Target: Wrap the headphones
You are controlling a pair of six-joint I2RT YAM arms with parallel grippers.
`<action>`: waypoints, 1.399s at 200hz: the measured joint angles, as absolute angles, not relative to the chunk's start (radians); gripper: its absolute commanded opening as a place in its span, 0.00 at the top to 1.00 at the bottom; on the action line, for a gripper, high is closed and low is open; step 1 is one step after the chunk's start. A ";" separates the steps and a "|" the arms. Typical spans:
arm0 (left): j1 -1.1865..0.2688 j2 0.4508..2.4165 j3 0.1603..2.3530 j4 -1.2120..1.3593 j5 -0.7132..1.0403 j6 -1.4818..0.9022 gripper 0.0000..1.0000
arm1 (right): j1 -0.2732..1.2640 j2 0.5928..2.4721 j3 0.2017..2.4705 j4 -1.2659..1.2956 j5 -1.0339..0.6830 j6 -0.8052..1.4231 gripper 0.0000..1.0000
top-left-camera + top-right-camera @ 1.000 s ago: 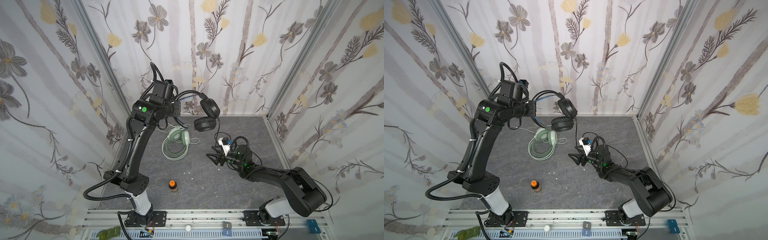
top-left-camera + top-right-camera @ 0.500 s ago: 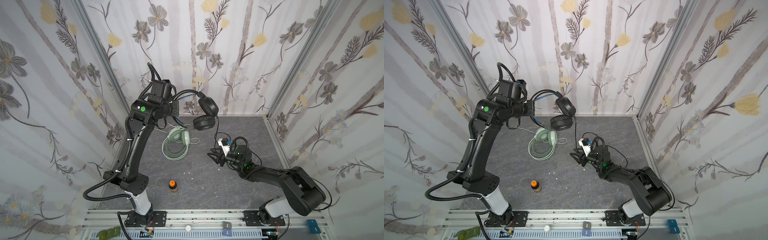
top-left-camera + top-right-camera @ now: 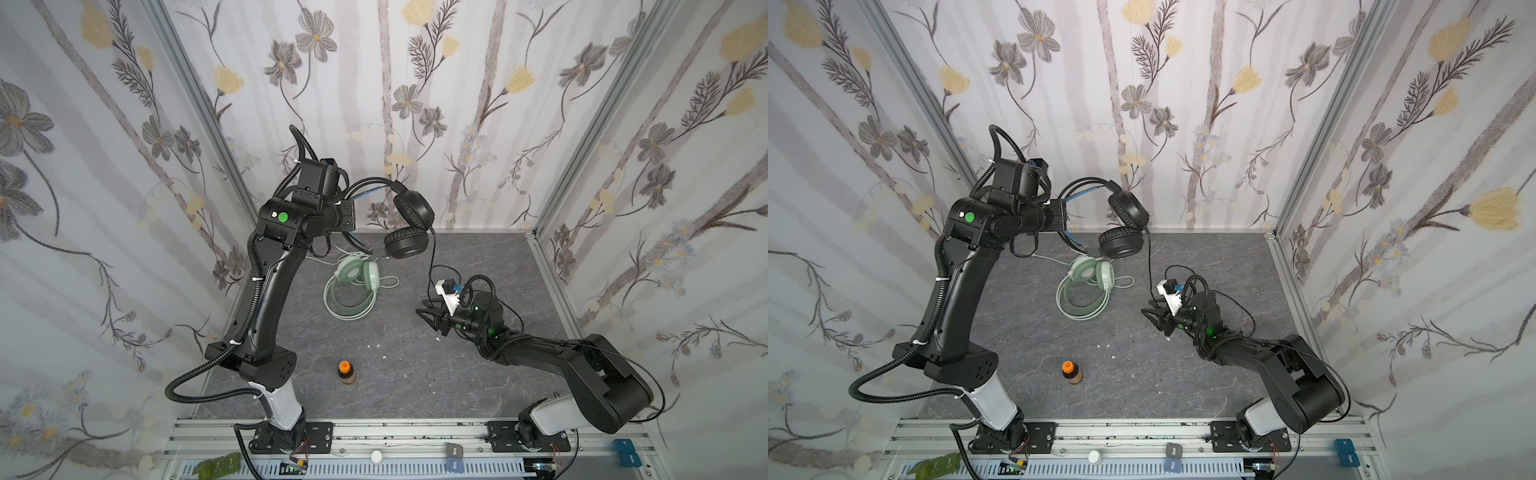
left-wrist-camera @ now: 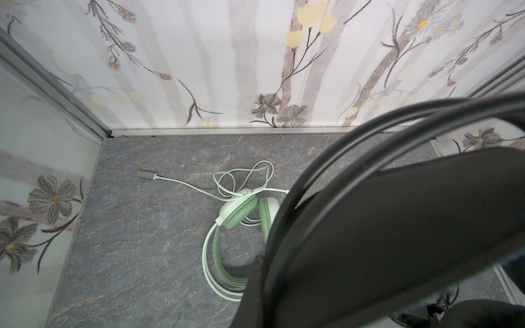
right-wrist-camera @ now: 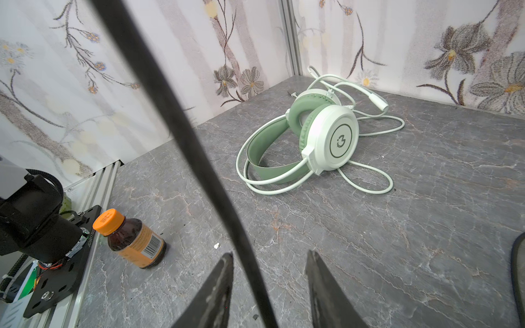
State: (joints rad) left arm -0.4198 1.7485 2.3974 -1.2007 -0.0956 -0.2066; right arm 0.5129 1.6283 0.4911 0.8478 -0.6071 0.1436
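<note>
The black headphones hang in the air over the back of the table, and my left gripper is shut on their headband, which covers the lower right of the left wrist view. Their black cable drops to my right gripper, low over the table. Its jaws stand open with the cable running between them, close to one finger. The mint-green headphones lie on the table with their white cable loose around them.
A small brown bottle with an orange cap stands near the table's front. The white cable's plug lies toward the back left corner. Flowered walls enclose the table on three sides.
My right gripper's jaws have narrowed around the black cable. The left arm has held the black headphones almost still.
</note>
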 measured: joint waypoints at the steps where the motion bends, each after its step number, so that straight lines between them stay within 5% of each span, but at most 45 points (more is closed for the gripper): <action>1: -0.419 1.748 2.397 -1.201 -0.096 -0.207 1.00 | 0.513 1.628 0.491 0.848 -0.606 0.144 0.60; 29: -0.411 1.746 2.397 -1.201 -0.093 -0.213 1.00 | 0.511 1.626 0.485 0.844 -0.591 0.138 0.68; 74: -0.393 1.716 2.355 -1.189 -0.097 -0.240 1.00 | 0.505 1.611 0.492 0.791 -0.562 0.118 1.00; 203: -0.377 1.623 2.065 -1.076 -0.236 -0.268 1.00 | 0.550 1.180 0.734 0.091 -0.045 -0.235 1.00; 280: -0.466 1.532 1.783 -0.971 -0.192 -0.117 1.00 | 0.770 1.257 1.233 -0.196 0.187 -0.538 1.00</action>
